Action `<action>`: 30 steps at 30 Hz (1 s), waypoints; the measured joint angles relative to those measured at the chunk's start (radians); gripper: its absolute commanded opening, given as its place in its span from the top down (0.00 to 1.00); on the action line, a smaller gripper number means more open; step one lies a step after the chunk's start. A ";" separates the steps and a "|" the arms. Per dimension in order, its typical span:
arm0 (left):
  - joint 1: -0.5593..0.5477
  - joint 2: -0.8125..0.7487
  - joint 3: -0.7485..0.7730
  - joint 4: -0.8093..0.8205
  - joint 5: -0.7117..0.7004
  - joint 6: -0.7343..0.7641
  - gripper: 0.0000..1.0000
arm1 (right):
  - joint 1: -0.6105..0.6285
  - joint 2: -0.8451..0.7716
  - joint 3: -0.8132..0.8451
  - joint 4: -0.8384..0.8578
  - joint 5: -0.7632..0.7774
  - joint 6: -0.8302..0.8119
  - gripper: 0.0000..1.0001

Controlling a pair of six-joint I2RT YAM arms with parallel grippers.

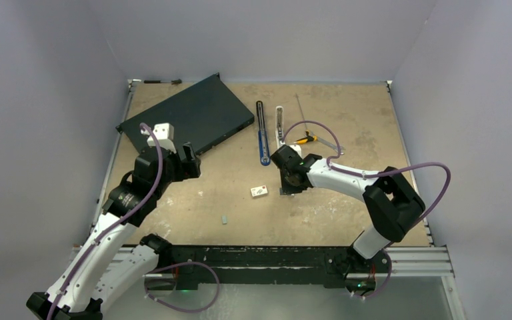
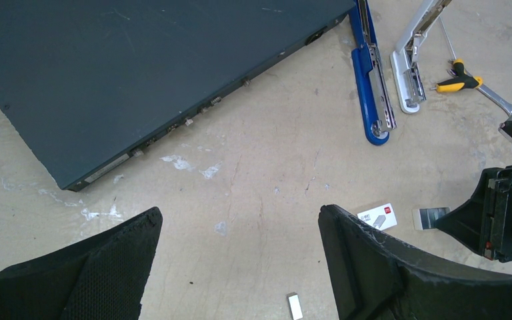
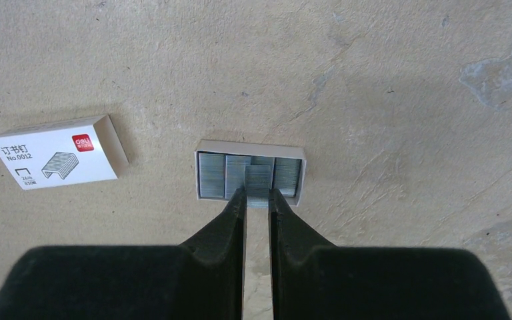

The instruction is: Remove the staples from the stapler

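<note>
Right tool (image 3: 257,200) pinching staples (image 3: 258,181) at tray (image 3: 250,145), left tool (image 2: 240,220) wide open

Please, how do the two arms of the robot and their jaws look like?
The left arm and right arm have white links and black joints, each with a purple cable looping alongside. The left gripper and right gripper have black, wedge-shaped jaws with a rough texture.

From above, the right gripper (image 1: 287,187) hides the staples (image 3: 258,179) it pinches — a grey scrap (image 1: 224,219) by the table's (image 1: 347,213) near edge is too small to name. The left wrist view crops the blue stapler (image 2: 372,100) and dark case (image 2: 140,67).
</note>
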 measured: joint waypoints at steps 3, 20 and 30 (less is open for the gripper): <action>0.000 0.000 0.000 0.000 0.000 0.000 0.14 | 0.000 0.000 0.000 0.000 0.000 0.000 0.86; 0.000 0.001 0.000 0.000 0.000 0.000 0.14 | 0.000 0.000 0.000 0.003 0.008 0.000 0.86; 0.000 0.002 0.000 0.000 0.000 0.000 0.14 | 0.000 0.000 0.000 0.000 0.020 0.000 0.86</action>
